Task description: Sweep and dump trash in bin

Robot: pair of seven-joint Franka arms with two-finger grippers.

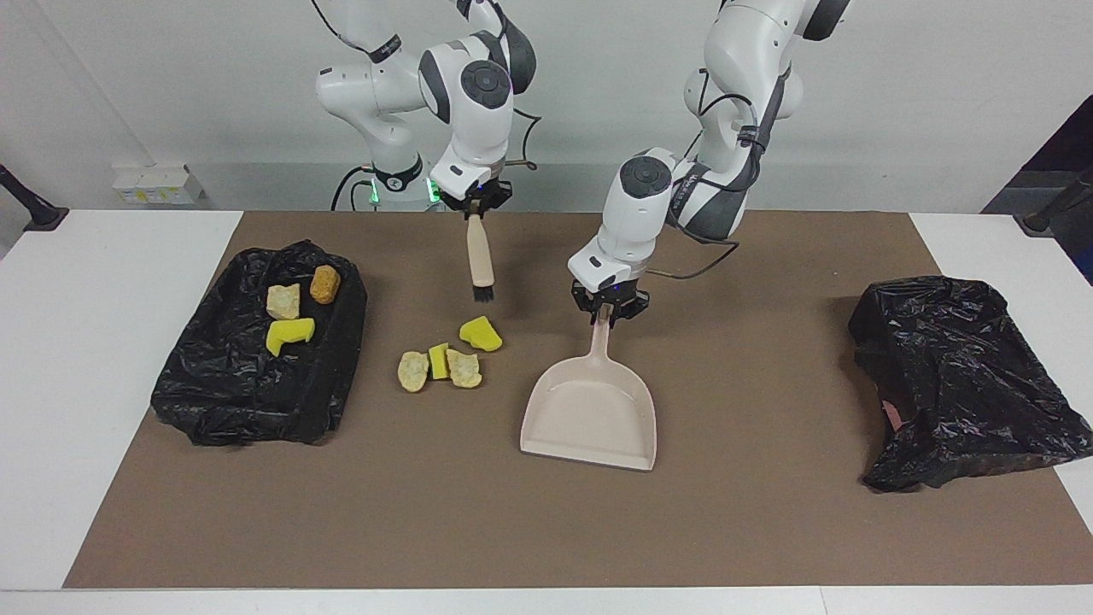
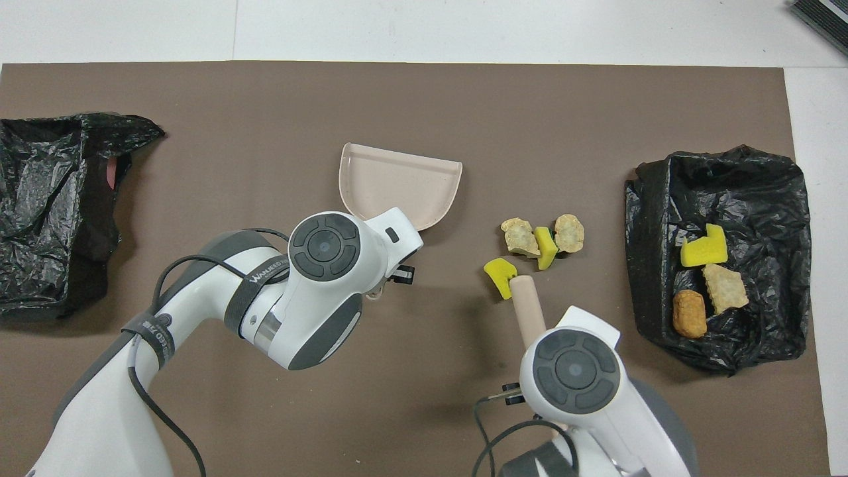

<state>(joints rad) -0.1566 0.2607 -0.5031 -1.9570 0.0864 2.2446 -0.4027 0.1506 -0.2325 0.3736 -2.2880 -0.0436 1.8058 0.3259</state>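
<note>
The right gripper (image 1: 472,203) clamped a beige bristle brush (image 1: 481,259) at twelve o'clock of four yellow-and-tan scraps (image 1: 446,356); the left gripper (image 1: 605,309) – apparently pinching – held the beige plastic dustpan's (image 1: 589,412) handle. Sweeping came next.

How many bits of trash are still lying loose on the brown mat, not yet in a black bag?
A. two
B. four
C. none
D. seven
B: two yellow sponge chunks and two tan bread lumps lie in a cluster on the brown mat beside the dustpan, while three other pieces already sit in the black bag at the right arm's end.
</note>
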